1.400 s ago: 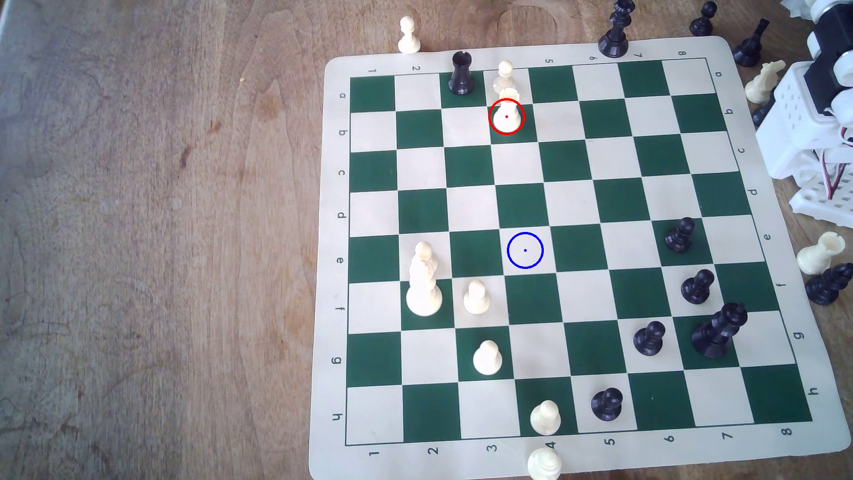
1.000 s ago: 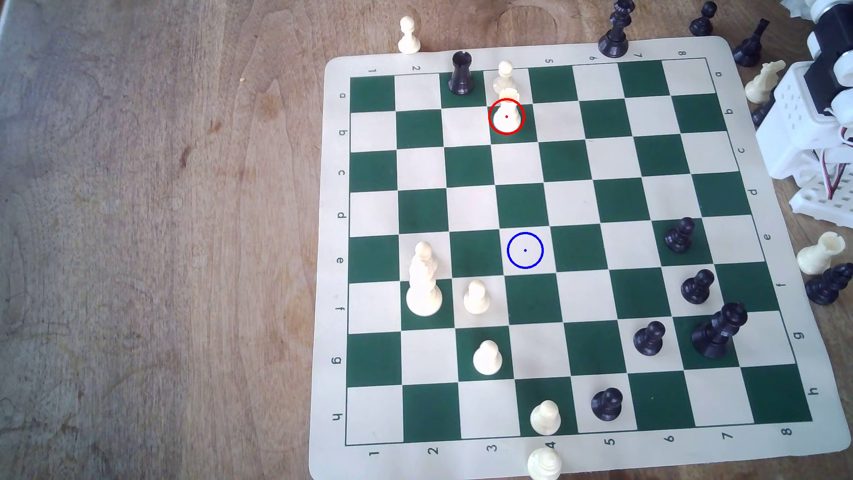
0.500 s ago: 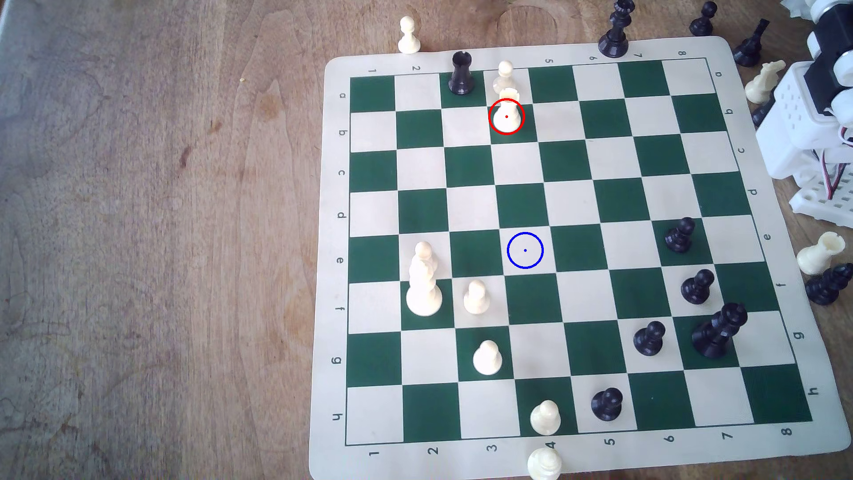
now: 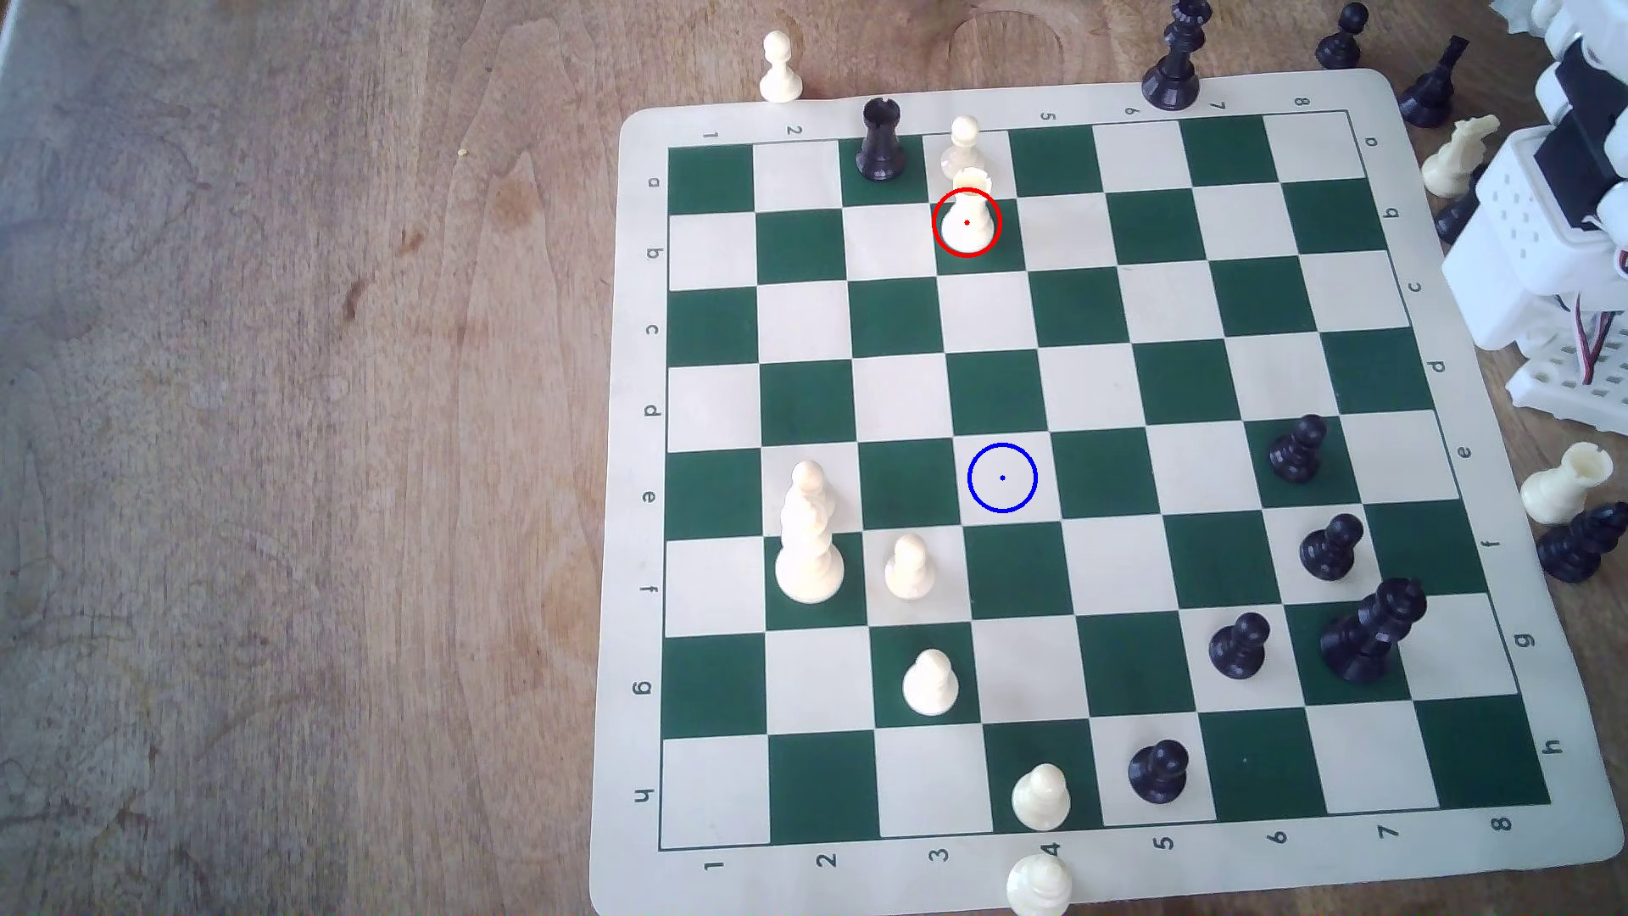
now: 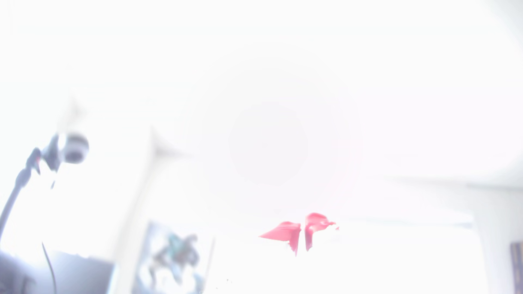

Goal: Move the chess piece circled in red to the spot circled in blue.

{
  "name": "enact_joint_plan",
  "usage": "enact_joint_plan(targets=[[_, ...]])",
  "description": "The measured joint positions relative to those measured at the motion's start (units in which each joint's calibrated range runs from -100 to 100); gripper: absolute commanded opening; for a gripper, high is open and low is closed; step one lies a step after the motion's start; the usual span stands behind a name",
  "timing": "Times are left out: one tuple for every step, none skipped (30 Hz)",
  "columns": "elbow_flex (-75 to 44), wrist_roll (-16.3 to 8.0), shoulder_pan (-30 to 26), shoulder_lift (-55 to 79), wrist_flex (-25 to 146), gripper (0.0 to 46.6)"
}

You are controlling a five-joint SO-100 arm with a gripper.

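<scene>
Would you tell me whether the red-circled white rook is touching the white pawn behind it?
Cannot tell: in the exterior view the rook overlaps the pawn, hiding any gap.

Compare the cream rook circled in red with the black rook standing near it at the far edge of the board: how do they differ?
The cream rook is pale; the black rook is dark. The cream rook and the black rook look about the same height. The cream rook stands on a green square of row b, the black rook on a green square of row a, one column towards the exterior view's left. Both stand upright with notched turret tops.
</scene>
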Motion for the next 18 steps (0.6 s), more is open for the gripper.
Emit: enact_joint_plan(targets=[[0.0,0.93,1.99,0.0,9.8,0.7],[0.0,1.12,2.8,0.34,14.42,1.5],[0.0,1.12,3.61,0.34,18.57,1.9],[0.0,1.12,4.5,0.34,22.79,2.6],[0.0,1.07,5.46,0.25,27.49,4.5],[0.0,0.78,7.15,0.34,35.62,5.1],[0.0,0.73,7.89,0.34,38.96,4.9],[0.0,0.54,8.55,0.42,41.59,4.7],[-0.18,0.05,9.29,0.5,45.02,5.1],[-1.54,-0.29,10.84,0.5,52.91,5.5],[-1.99,-0.44,11.36,0.5,57.05,7.7],[-2.8,-0.68,11.73,0.5,60.88,9.7],[-4.07,-0.93,11.73,0.67,64.7,10.7],[-5.69,-1.27,11.43,1.17,68.29,11.9],[-8.68,-2.2,11.21,2.76,73.31,11.7],[-9.76,-2.54,11.43,3.69,74.74,11.7],[-10.94,-3.03,11.73,4.78,76.25,11.7],[-13.01,-3.57,11.95,6.62,78.09,12.8]])
